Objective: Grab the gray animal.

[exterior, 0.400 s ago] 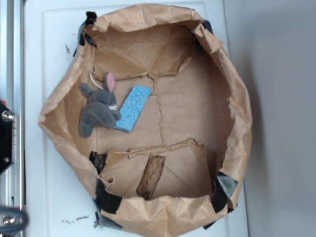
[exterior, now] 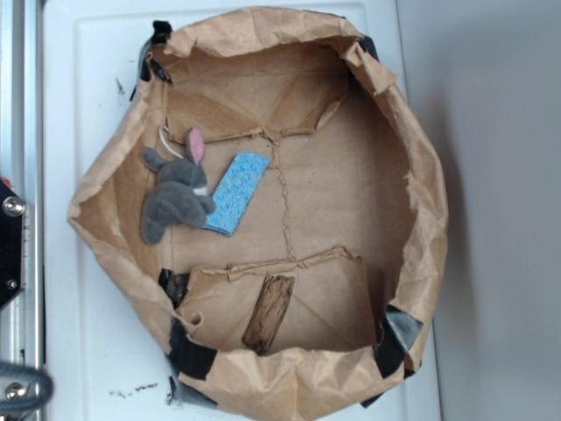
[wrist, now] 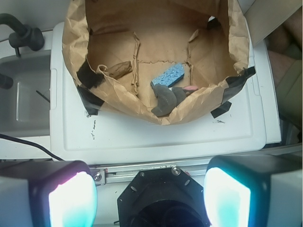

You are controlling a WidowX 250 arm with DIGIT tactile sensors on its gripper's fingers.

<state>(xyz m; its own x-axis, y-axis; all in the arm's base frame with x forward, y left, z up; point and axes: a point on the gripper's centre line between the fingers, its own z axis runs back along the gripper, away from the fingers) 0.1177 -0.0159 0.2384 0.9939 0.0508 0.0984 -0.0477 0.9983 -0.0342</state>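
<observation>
A: Where is the gray animal found?

B: At nine o'clock inside the paper bag, overlapped onto the blue sponge lying at its three o'clock; a brown wood piece is seen at six o'clock

A: What is in the way?

B: From the wrist, the bag's near wall is raised before it; the gripper is held wide apart, nothing between its pads

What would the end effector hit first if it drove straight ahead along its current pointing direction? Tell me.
Likely the bare white tray surface in front of the crumpled brown paper bag, short of the small gray plush rabbit inside; depth is uncertain. The end effector is open.
</observation>
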